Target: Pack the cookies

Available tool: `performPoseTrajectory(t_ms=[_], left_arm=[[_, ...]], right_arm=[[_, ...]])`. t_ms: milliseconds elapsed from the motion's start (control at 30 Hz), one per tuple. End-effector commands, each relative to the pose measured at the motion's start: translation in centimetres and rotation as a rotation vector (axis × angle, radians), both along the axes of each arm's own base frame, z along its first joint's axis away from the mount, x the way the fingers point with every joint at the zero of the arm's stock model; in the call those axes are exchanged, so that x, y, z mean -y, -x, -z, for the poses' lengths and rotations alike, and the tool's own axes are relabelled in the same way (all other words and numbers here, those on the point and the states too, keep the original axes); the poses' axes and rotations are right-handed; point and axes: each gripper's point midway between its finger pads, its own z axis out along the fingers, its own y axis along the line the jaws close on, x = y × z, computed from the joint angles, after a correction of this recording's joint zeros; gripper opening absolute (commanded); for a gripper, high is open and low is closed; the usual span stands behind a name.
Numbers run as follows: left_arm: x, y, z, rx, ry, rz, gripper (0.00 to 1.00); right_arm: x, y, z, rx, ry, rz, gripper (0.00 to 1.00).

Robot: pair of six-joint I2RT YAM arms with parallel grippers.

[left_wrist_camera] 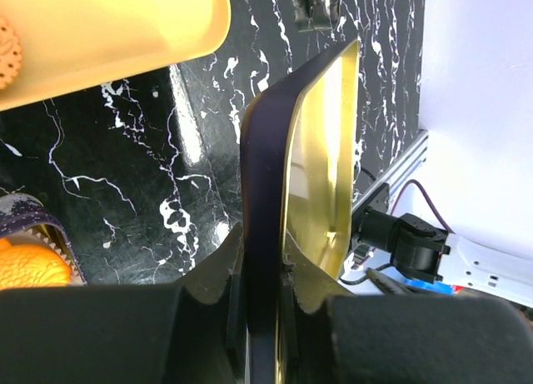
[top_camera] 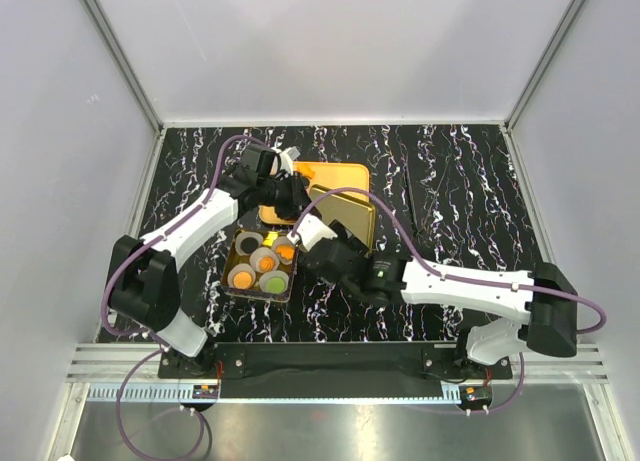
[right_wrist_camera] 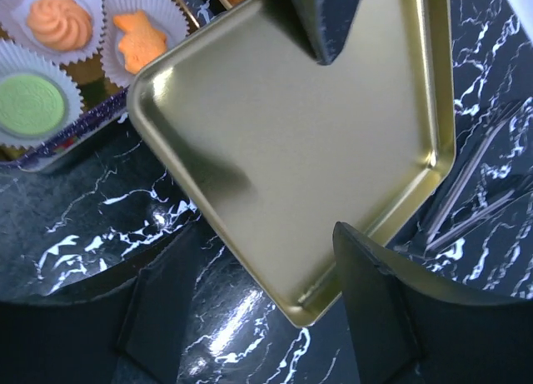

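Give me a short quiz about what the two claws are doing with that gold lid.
1. True or false: the left claw is shut on the rim of the gold lid.
2. Which is open? A the left claw; B the right claw.
3. Fill in: the green cookie sits in a white paper ___.
Key: 1 true; 2 B; 3 cup.

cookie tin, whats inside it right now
White paper cups holding cookies: an orange swirl, an orange fish shape, a green disc, a black one. The gold lid overlaps one corner in the right wrist view, and the tin floor shows between the cups.
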Motion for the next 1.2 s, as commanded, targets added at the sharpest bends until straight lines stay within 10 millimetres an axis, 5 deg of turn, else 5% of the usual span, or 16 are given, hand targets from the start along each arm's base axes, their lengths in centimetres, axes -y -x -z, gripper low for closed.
performPoseTrajectory(t_ms=[0, 400, 733, 867, 1000, 1133, 1167], left_arm=[[0.7, -0.6, -2.9, 0.053, 0.066, 0.029, 0.00], [0.8, 0.2, -3.5, 0.035, 0.096, 0.039, 0.00], [0.8, 0.7, -4.4, 0.040, 0.116, 0.051, 0.03], [0.7, 0.9, -4.8, 0.042, 0.119, 0.054, 0.06], [0.6, 1.0, -5.6, 0.064, 0.124, 0.055, 0.19], [0.0, 0.1, -7.0, 0.127, 0.107, 0.037, 0.46], [-0.5, -0.4, -7.0, 0.141, 0.078, 0.009, 0.61]], right_arm=[[-0.7, -0.8, -1.4, 0.114, 0.059, -0.017, 0.72], [-1.1, -2.8, 0.4, 0.223, 0.216, 0.020, 0.67], [-1.0, -4.3, 0.5, 0.332, 0.320, 0.061, 0.44], [-1.1, -4.7, -0.2, 0.371, 0.348, 0.065, 0.26], [-1.3, -4.9, -1.0, 0.394, 0.347, 0.070, 0.08], [-1.2, -4.9, -2.1, 0.402, 0.331, 0.078, 0.00], [-1.2, -4.9, -2.3, 0.400, 0.325, 0.083, 0.00]])
